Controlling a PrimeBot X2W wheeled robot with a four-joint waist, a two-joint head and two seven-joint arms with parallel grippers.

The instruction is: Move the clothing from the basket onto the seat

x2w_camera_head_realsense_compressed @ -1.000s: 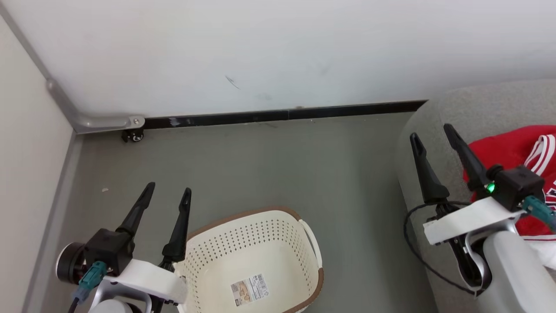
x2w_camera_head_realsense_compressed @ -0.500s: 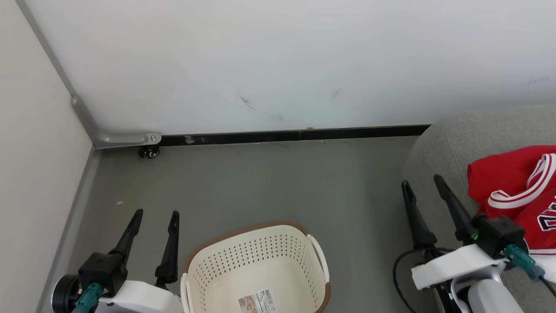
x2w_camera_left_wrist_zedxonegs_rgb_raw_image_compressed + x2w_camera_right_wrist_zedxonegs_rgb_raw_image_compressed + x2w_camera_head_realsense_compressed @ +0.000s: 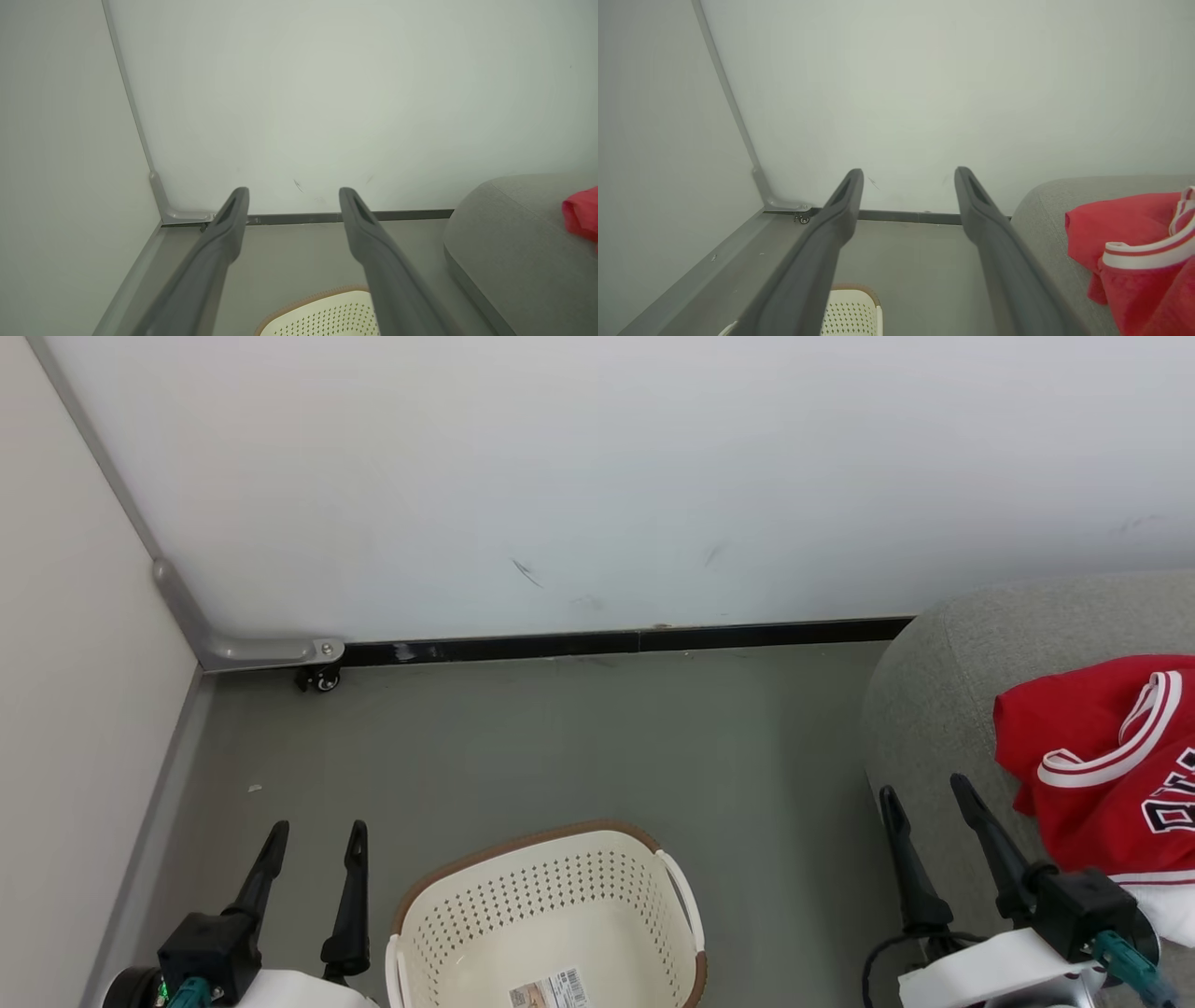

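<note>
While our left gripper [image 3: 317, 829] and right gripper [image 3: 924, 789] stand spread wide, holding nothing, we see the red clothing [image 3: 1102, 775], with white-striped trim and black lettering, crumpled on the grey seat [image 3: 934, 709], apart from the basket [image 3: 541, 896].

white wall [image 3: 597, 476] | grey floor [image 3: 560, 737] | black skirting [image 3: 616, 641] | corner caster [image 3: 322, 680]

Back wall [image 3: 607, 476]: plain white, faintly scuffed low down
Side wall [image 3: 56, 663]: cream, met the back wall at a grey corner trim [image 3: 177, 607]
Skirting [image 3: 635, 641]: black strip along the back wall's foot
Castor [image 3: 322, 680]: small, black, under the trim's end
Floor [image 3: 560, 737]: smooth grey
Furniture: the seat [image 3: 934, 709], grey fabric, rounded edge, at the right
Light: even and soft
</note>
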